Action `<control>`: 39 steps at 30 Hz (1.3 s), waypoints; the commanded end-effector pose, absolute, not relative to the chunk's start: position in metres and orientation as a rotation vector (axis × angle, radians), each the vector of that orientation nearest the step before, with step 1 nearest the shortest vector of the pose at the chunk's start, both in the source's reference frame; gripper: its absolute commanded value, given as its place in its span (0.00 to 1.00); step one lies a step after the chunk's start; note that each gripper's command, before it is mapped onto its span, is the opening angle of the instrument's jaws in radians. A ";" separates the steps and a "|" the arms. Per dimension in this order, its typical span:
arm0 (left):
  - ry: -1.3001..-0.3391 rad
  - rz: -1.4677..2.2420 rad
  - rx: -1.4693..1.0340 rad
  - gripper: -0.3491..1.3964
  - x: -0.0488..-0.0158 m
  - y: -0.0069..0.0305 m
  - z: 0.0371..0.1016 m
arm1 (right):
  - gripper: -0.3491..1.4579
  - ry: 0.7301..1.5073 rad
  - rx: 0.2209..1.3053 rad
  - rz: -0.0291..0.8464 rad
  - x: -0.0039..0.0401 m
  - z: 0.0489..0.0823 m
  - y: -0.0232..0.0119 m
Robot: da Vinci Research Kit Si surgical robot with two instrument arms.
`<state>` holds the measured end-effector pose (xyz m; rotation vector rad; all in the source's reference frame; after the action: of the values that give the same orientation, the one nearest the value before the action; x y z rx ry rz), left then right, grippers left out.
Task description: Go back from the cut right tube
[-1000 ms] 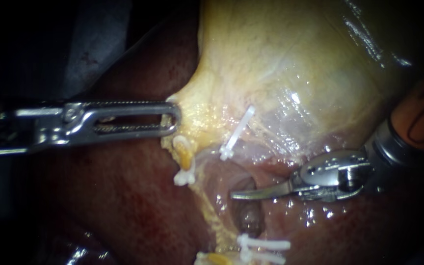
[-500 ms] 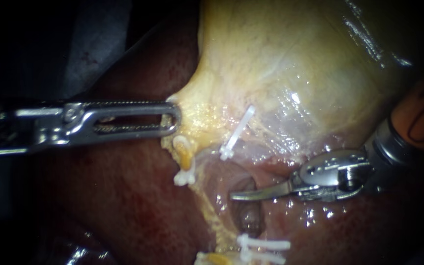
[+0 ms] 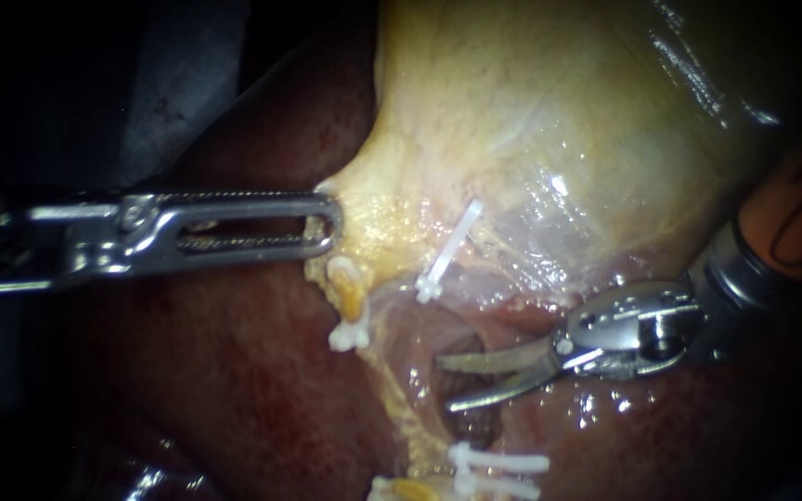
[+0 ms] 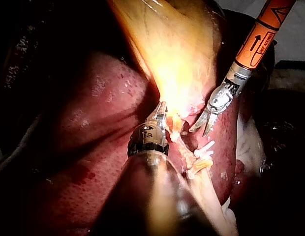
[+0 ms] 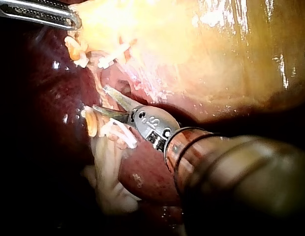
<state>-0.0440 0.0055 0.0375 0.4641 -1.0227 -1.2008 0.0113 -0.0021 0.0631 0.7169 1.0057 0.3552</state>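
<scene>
Endoscope view, read from left to right. The left instrument [image 3: 327,223] is seen entering over the dark red liver [image 3: 225,380], its long slotted jaws clamped on the lower left edge of the pale yellow gallbladder [image 3: 549,121]. Just below that edge a short yellow tube stump [image 3: 349,295] is closed by a small white clip [image 3: 349,336]. Further right an upper clip [image 3: 449,246] lies slanted on the gallbladder's lower border. Two lower clips [image 3: 505,460] are set across the cut right tube [image 3: 461,471] at the bottom of the field. Between the upper and lower clips a dark hollow [image 3: 473,422] is sunk in the tissue. The curved blade-like jaws of the right instrument [image 3: 443,384] are held over this hollow, apart, with a clear gap between them and nothing gripped. The left wrist view shows the orange band [image 4: 258,37] high on the right instrument's shaft. It also shows the gallbladder drawn up into a narrow fold from the left instrument's jaws. Both wrist views show a pale fatty strand [image 5: 108,172] trailing from the lower clips over the liver, beside and under the right instrument's tip.
</scene>
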 end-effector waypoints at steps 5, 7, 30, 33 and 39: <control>-1.022 -1.201 0.464 0.00 -0.0440 0.0055 0.0375 | 0.50 1.010 0.717 0.351 0.0110 0.0627 -0.0018; -1.023 -1.200 0.464 0.00 -0.0439 0.0055 0.0375 | 0.50 1.010 0.716 0.354 0.0105 0.0623 -0.0015; -1.022 -1.201 0.462 0.00 -0.0442 0.0054 0.0377 | 0.61 1.109 0.520 0.364 0.0022 0.0542 0.0074; -1.022 -1.201 0.462 0.00 -0.0441 0.0054 0.0377 | 0.63 1.114 0.510 0.352 0.0022 0.0541 0.0076; -1.022 -1.201 0.460 0.00 -0.0443 0.0053 0.0378 | 0.63 1.114 0.510 0.353 0.0022 0.0541 0.0077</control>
<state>-0.0444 0.0053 0.0379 0.4591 -1.0222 -1.2020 0.0022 0.0077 0.0541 0.5093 1.1142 0.3532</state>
